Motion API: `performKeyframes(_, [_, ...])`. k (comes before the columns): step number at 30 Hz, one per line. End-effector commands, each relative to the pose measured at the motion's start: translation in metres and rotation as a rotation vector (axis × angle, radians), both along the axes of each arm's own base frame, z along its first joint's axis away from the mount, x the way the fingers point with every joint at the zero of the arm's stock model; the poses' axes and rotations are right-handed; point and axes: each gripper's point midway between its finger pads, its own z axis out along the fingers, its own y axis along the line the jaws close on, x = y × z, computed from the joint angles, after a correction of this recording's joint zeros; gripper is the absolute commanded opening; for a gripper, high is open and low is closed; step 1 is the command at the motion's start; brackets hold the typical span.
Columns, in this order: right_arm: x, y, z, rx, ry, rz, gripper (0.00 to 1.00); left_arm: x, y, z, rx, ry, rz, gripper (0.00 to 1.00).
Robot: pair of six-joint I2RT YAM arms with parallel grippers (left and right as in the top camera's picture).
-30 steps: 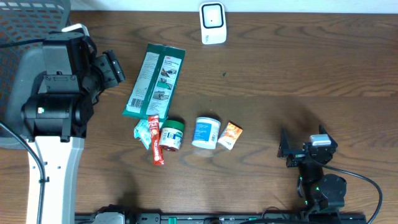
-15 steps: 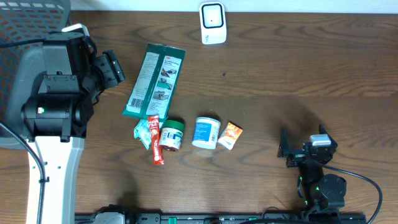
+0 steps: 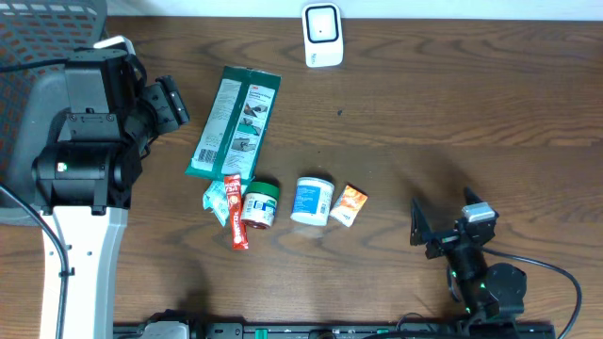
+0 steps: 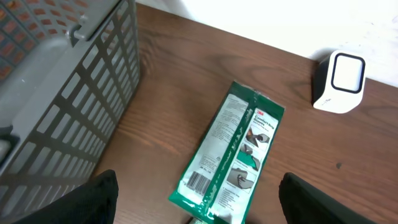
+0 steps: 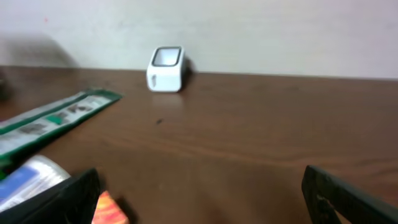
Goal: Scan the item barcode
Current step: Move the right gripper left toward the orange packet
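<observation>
Counter (image 3: pixel 452 104): dark wood, fills the overhead view.

Left arm (image 3: pixel 85 151): big grey, black and white body at my far left, reaching over the counter's edge. A grey mesh basket (image 4: pixel 62 93) sits under and beside it.

Left end effector (image 3: pixel 177 102): fingers spread wide, released, nothing between them. It points toward the green pack and sits near the pack's upper left, not touching it.

Green flat pack (image 3: pixel 234 122): lies flat on the counter, long axis tilted, between the left end effector and the middle of the counter. In the left wrist view its printed face is up and a barcode (image 4: pixel 198 181) shows near the lower left corner.

Right end effector (image 3: pixel 445 221): low at the near right edge, fingers fully apart, holding nothing. It is well apart from every item.

Barcode scanner (image 3: pixel 322 35): small white unit, upright at the far edge, window facing the counter. Well apart from the green pack.

Row of small goods just below the pack:
- white tub with blue label (image 3: pixel 312 201), on its side
- green-lidded jar (image 3: pixel 260 205), on its side, touching the red stick
- red stick packet (image 3: pixel 235 212)
- teal sachet (image 3: pixel 216 200), against the stick's left
- orange sachet (image 3: pixel 350 204), just beside the tub's right
</observation>
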Motion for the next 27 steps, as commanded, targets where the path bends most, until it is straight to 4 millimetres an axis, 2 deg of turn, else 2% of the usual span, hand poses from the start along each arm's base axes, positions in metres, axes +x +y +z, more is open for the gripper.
performKeyframes(1, [-0.01, 0.004, 0.057, 0.06, -0.068, 0.026, 0.99, -0.001, 0.003, 0.01, 0.015, -0.024, 0.002, 0.8])
performKeyframes(3, [-0.013, 0.004, 0.09, 0.06, -0.075, 0.026, 0.99, -0.001, 0.003, 0.01, 0.015, -0.024, 0.002, 0.8])
performKeyframes(4, [-0.013, 0.004, 0.098, 0.06, -0.071, 0.026, 0.99, -0.001, 0.003, 0.01, 0.015, -0.024, 0.002, 0.8])
performKeyframes(5, [-0.008, 0.005, 0.125, 0.058, -0.031, 0.033, 0.99, -0.001, 0.003, 0.01, 0.015, -0.024, 0.002, 0.8])
performKeyframes(7, [-0.001, 0.01, 0.141, 0.052, 0.036, 0.054, 0.99, -0.001, 0.003, 0.01, 0.015, -0.024, 0.002, 0.8])
performKeyframes(11, [0.017, 0.018, 0.156, 0.02, 0.208, 0.104, 0.99, -0.001, 0.003, 0.01, 0.015, -0.024, 0.002, 0.8])
performKeyframes(13, [0.026, 0.019, 0.157, 0.004, 0.317, 0.108, 0.99, -0.001, 0.003, 0.01, 0.015, -0.024, 0.002, 0.8])
performKeyframes(17, [0.045, 0.02, 0.144, -0.019, 0.57, 0.115, 0.99, -0.001, 0.003, 0.01, 0.015, -0.024, 0.002, 0.8])
performKeyframes(20, [0.064, 0.028, 0.125, 0.014, 0.704, 0.146, 0.99, -0.001, 0.003, 0.01, 0.015, -0.024, 0.002, 0.8])
performKeyframes(24, [0.07, 0.046, 0.099, 0.078, 0.825, 0.241, 0.99, -0.001, 0.003, 0.01, 0.015, -0.024, 0.002, 0.8])
performKeyframes(25, [0.072, 0.046, 0.093, 0.081, 0.851, 0.24, 0.98, -0.001, 0.003, 0.01, 0.015, -0.024, 0.002, 0.8])
performKeyframes(26, [0.073, 0.046, 0.088, 0.082, 0.87, 0.238, 0.93, -0.001, 0.003, 0.01, 0.015, -0.024, 0.002, 0.8])
performKeyframes(27, [0.075, 0.045, 0.081, 0.082, 0.895, 0.234, 0.8, -0.001, 0.003, 0.01, 0.015, -0.024, 0.002, 0.8])
